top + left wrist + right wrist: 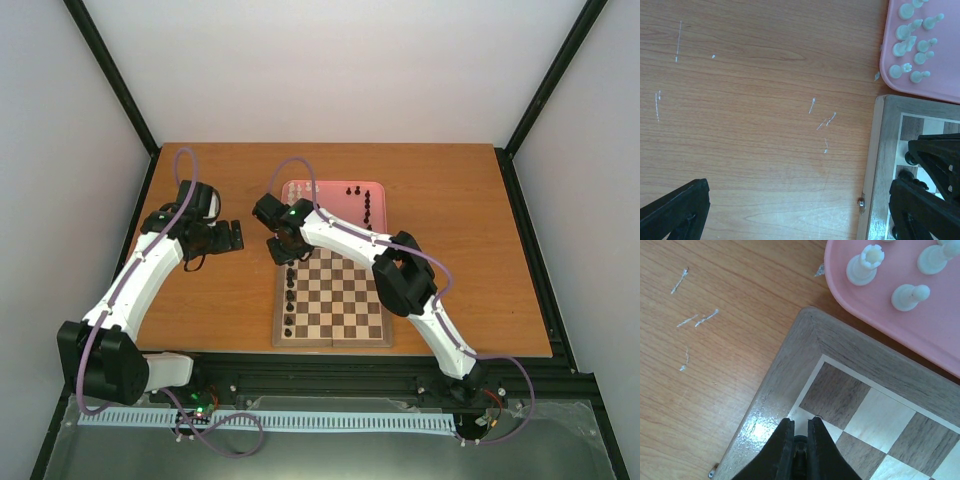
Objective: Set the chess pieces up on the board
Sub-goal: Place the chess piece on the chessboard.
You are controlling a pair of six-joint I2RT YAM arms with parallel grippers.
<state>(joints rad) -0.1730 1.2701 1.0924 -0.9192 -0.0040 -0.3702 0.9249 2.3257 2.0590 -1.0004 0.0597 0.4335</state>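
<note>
The left arm (135,280) and right arm (340,235) had white shells, black joints and purple cables (179,170). The right gripper (801,422) was black.

Left of the nearly closed jaws of the right gripper (800,426) the table (705,390) is bare wood, a free way in; ahead of them, just past the border of the board (787,375), the pink tray (940,340) and its cream pieces (865,262) stand in the way. Behind those jaws black pieces (290,298) line the board's left edge, while the spread jaws of the left gripper (802,187) have bare wood between them, the board's border beside the right one
</note>
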